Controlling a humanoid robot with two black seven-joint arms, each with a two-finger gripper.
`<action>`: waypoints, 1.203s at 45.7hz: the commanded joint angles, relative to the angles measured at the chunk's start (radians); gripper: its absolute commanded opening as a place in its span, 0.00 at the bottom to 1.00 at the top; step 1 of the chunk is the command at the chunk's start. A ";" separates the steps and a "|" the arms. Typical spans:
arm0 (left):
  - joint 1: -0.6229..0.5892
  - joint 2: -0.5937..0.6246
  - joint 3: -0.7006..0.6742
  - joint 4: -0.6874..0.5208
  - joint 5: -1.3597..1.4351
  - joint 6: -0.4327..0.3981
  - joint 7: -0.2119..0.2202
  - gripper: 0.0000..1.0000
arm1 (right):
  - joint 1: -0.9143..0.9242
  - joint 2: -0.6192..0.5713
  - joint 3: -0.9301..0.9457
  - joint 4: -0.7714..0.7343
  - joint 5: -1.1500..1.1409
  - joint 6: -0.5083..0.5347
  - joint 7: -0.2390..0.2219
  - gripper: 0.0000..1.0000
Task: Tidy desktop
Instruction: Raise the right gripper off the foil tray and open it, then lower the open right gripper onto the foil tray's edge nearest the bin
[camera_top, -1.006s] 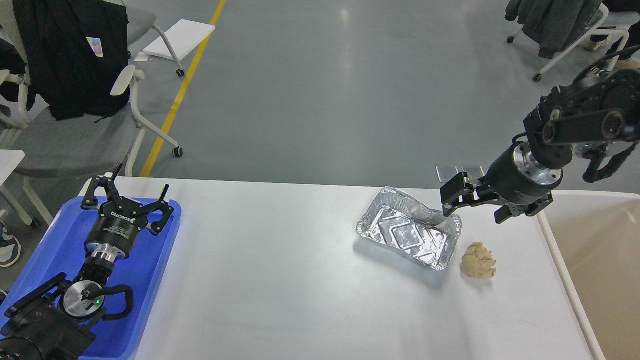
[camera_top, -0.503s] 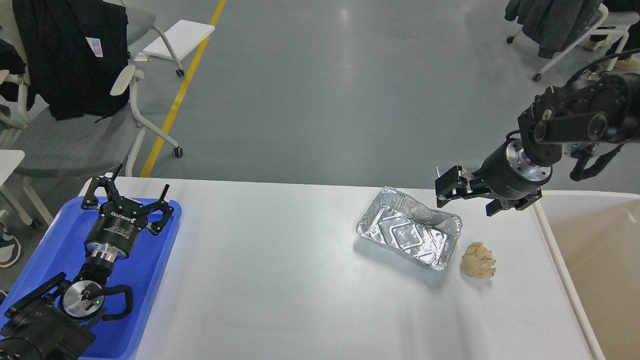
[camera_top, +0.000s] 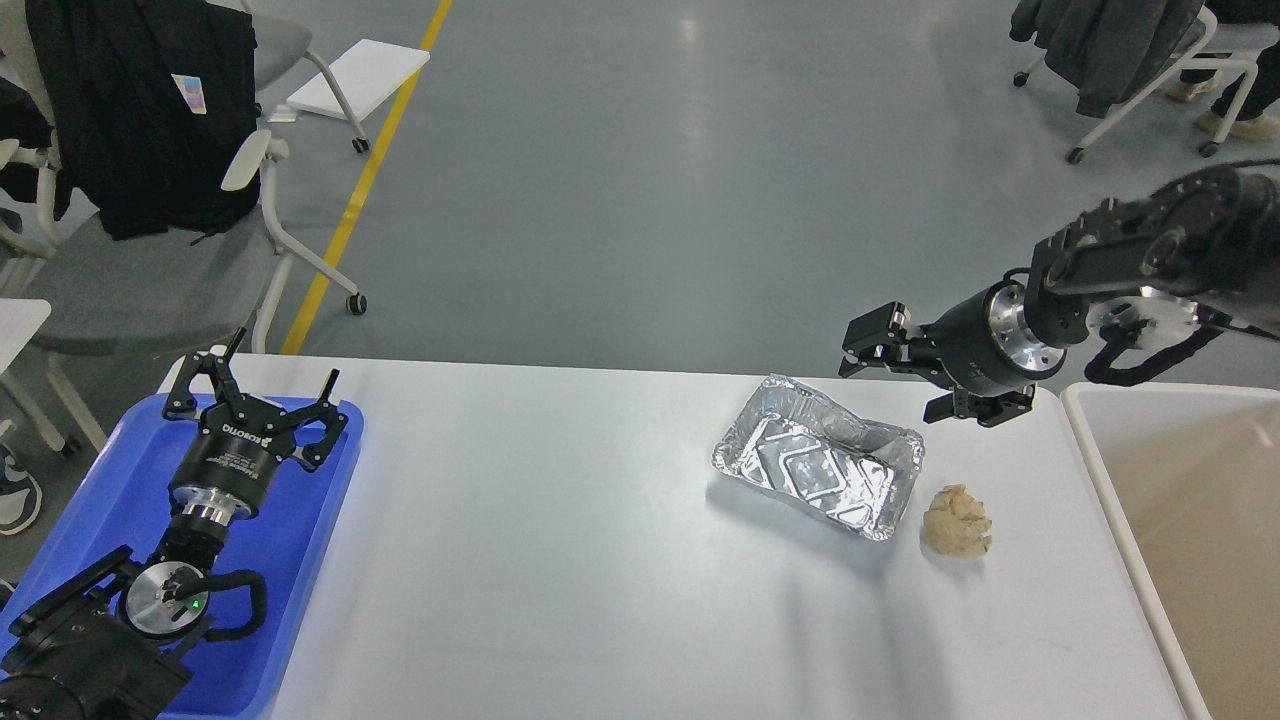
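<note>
Wide smooth white desktop (camera_top: 560, 560) filling the lower view, rounded corners showing at the far edge. Not tidy yet: crinkled silver foil tray (camera_top: 818, 457) sitting right of centre, empty as far as visible, and a crumpled beige paper wad (camera_top: 957, 521) lying just beside its near right corner, apart from it by a sliver. Both waiting to go, so by the look of it most of the job is left.

Right gripper (camera_top: 905, 375) up over the far edge of the desktop, just beyond the foil tray's far right corner, pointing left, fingers spread wide, holding nothing. Left gripper (camera_top: 255, 395) parked above the flat blue plastic tray (camera_top: 90, 500) at the left edge, fingers (camera_top: 325, 400) splayed open, nothing between them either.

White-rimmed beige bin (camera_top: 1180, 520) hard against the right side of the desktop, well within reach of the right arm; prob. the home for the wad, maybe the foil tray too. Wad nearest the bin, so likely first pick.

Surroundings: grey floor w/ a yellow line (camera_top: 365, 180), grey office chair draped w/ a black jacket (camera_top: 140, 110) far left, another chair w/ dark clothing (camera_top: 1100, 45) top right. None of it near the work. Only snag: foil tray thin and crushable, and close enough to the wad to get nudged on approach.
</note>
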 joint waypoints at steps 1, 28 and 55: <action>0.000 0.001 0.000 -0.001 0.000 0.000 0.000 0.99 | -0.120 0.001 -0.001 -0.003 0.052 -0.177 0.000 1.00; 0.000 0.001 0.000 0.001 0.000 0.000 0.000 0.99 | -0.404 0.001 0.106 -0.121 0.040 -0.429 0.011 0.99; 0.000 -0.001 0.000 0.001 0.000 0.000 0.000 0.99 | -0.508 0.004 0.189 -0.170 -0.047 -0.499 0.014 0.97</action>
